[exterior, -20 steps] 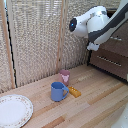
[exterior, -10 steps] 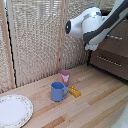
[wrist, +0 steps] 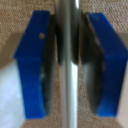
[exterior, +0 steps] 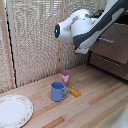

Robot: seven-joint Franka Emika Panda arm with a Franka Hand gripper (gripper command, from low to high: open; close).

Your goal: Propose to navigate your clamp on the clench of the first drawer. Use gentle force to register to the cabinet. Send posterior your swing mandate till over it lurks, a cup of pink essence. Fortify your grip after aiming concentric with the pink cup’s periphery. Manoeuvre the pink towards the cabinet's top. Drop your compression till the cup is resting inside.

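Swinging a little toward the exterior view's left since half a second ago, the arm (exterior: 92, 27) hides part of the first drawer (exterior: 112, 42) behind it. In the wrist view the clamp (wrist: 69, 65) has both blue fingers (wrist: 35, 65) pinched on the clench (wrist: 69, 95). Counting from the exterior view's left: one plate (exterior: 14, 110) at 8 o'clock, one blue mug (exterior: 58, 91), one pink cup (exterior: 64, 76) just behind it, one small orange thing (exterior: 74, 92), perhaps a block, and one cabinet (exterior: 110, 60) at 3 o'clock. Bare table (exterior: 100, 102) lies open between the cups and cabinet.
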